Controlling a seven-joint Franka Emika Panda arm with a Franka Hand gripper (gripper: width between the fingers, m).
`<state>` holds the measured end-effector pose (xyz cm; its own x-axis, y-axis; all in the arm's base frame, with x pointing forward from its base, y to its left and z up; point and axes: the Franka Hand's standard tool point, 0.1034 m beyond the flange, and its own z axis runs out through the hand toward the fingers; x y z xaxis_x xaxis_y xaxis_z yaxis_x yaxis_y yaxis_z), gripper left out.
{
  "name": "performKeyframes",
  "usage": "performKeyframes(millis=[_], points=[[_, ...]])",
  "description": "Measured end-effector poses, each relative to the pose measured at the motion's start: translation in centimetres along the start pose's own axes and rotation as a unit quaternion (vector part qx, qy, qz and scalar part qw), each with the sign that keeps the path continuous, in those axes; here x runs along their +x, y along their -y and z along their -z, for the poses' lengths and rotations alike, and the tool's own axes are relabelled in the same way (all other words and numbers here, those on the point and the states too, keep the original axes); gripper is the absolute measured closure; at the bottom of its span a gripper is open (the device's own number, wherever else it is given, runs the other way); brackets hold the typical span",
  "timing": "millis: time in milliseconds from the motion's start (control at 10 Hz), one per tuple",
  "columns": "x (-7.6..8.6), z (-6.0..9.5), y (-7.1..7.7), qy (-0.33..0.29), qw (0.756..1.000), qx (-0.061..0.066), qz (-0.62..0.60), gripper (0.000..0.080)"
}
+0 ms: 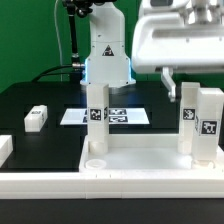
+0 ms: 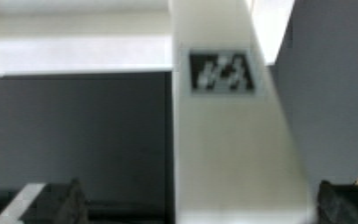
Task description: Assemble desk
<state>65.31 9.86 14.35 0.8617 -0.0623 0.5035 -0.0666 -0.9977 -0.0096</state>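
Your gripper (image 2: 202, 205) hangs upper right in the exterior view, jaws spread wide, straddling an upright leg (image 2: 220, 120) standing on the top (image 1: 130, 160) at right.

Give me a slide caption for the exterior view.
Open gripper above an upright leg standing on the desk top, one loose leg lying apart on the black table.
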Motion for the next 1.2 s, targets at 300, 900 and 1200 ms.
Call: performKeyframes(millis=[300, 900, 1200], points=[[-0.7, -0.7, 0.1, 0.046, 0.999, -0.005, -0.001, 0.015], [-0.1, -0.5, -0.1, 0.196, 0.98, -0.019, -0.016, 0.015], [-0.2, -0.8, 0.6, 0.197, 0.98, -0.018, -0.028, 0.015]])
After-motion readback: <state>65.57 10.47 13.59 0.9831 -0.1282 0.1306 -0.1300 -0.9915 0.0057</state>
